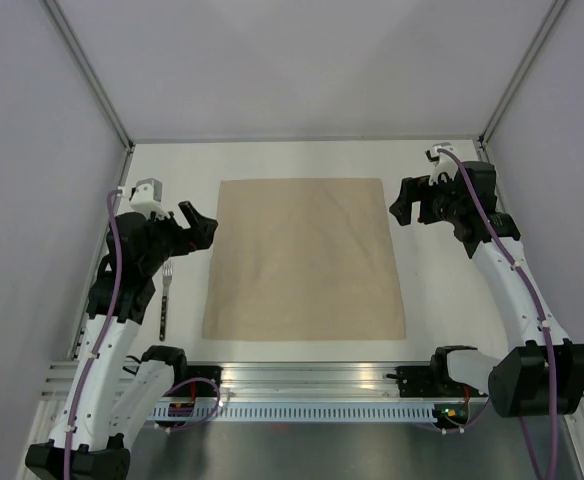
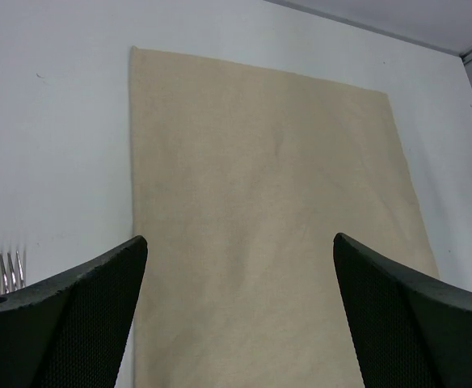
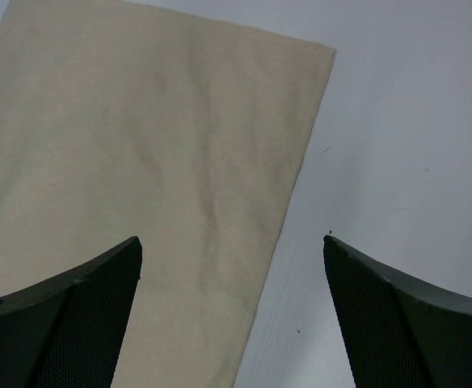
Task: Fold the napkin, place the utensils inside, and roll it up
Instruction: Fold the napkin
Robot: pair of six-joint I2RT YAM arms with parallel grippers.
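A large, plain tan-beige square cloth napkin [image 1: 305, 258] lies flat and unfolded at the centre of the white bench [image 1: 442, 290] in the overhead view; a slim fork [image 1: 164, 300] with silver tines [image 2: 7, 272] and a long black handle rests on the bare bench at centre left of that frame, just beside the cloth's left edge and apart from it; the left tool [image 1: 200, 225] hangs near the cloth's upper-left corner with its jaws spread wide and nothing between them, and the right tool [image 1: 404, 205] hangs by the upper-right corner, likewise spread and empty; neither touches the bench; the right wrist view shows the cloth's side edge running down between its two dark jaws, a corner in the upper middle of the frame; judged from this, the fold is the step in hand and has not begun; the next move probably calls for each tool to come down on its own corner, pinch a single layer of fabric, and carry the far edge evenly toward the lower edge of the overhead frame without dragging the cloth askew.
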